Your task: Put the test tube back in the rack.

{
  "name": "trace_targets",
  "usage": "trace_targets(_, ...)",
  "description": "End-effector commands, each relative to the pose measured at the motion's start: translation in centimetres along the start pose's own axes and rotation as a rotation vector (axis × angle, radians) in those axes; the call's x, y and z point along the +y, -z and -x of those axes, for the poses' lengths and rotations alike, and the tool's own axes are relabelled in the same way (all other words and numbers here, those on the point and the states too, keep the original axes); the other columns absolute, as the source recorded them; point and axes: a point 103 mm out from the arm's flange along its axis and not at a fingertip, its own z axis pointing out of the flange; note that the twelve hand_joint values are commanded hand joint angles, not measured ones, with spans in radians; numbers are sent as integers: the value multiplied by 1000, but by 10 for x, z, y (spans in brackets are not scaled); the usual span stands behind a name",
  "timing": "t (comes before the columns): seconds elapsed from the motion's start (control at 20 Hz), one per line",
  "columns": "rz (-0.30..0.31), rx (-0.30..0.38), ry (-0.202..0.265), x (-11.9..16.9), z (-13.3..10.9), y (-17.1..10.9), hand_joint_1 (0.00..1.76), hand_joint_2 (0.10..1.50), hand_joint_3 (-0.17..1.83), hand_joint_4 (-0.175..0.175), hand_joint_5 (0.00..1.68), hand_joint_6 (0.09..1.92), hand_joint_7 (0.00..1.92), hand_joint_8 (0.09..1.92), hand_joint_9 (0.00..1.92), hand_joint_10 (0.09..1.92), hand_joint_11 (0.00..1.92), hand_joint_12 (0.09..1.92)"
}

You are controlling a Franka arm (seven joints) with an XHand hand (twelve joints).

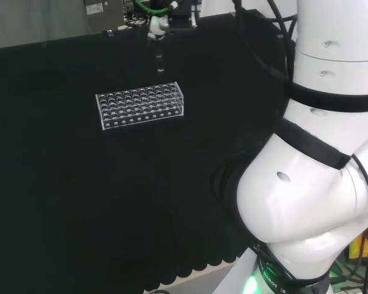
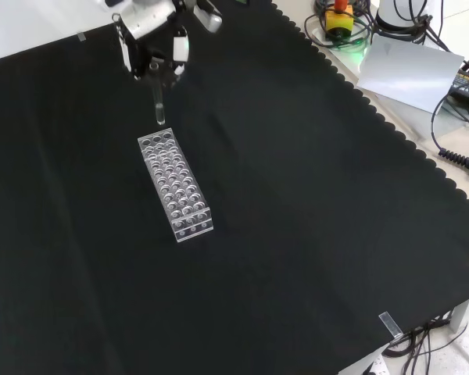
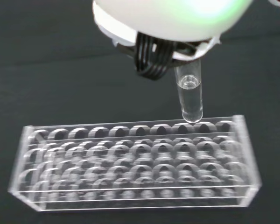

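A clear test tube (image 3: pixel 190 95) hangs upright from my hand (image 2: pixel 155 48), whose fingers pinch its upper end. In the front view the tube (image 2: pixel 159 104) points down just above the far end of the clear plastic rack (image 2: pixel 175 183). Seen from the head view, the hand (image 1: pixel 157 26) is beyond the rack (image 1: pixel 140 106), with the tube (image 1: pixel 159 60) below it. The wrist view puts the tube's rounded bottom a little above the rack's (image 3: pixel 135 163) back row of holes, clear of them. The rack lies flat on the black cloth, and I see no tubes standing in it.
The arm's white links (image 1: pixel 319 153) take up the right of the head view. Cables, a red-topped stop button (image 2: pixel 340 17) and a grey sheet (image 2: pixel 410 66) lie beyond the cloth's scalloped edge in the front view. Bare black cloth surrounds the rack.
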Motion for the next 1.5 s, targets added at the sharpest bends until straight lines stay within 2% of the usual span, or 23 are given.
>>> trace_targets(0.05, -10, 21, 121, 11, -70, -13, 1327, 557, 804, -175, 1305, 635, 1361, 641, 1603, 646, 1222, 890)
trace_targets(0.4, -32, 34, 178, 23, -100, -26, 1327, 557, 805, -175, 1305, 636, 1361, 641, 1603, 646, 1220, 890)
trace_targets(0.65, -54, 24, 202, 30, -110, -38, 1327, 557, 805, -175, 1304, 636, 1361, 642, 1603, 646, 1219, 890)
trace_targets(1.2, -92, 21, 224, 48, -115, -62, 1327, 557, 805, -175, 1304, 638, 1360, 643, 1602, 647, 1218, 889)
trace_targets(1.5, -113, 32, 207, 56, -105, -74, 1327, 557, 805, -175, 1303, 638, 1360, 644, 1602, 647, 1217, 889)
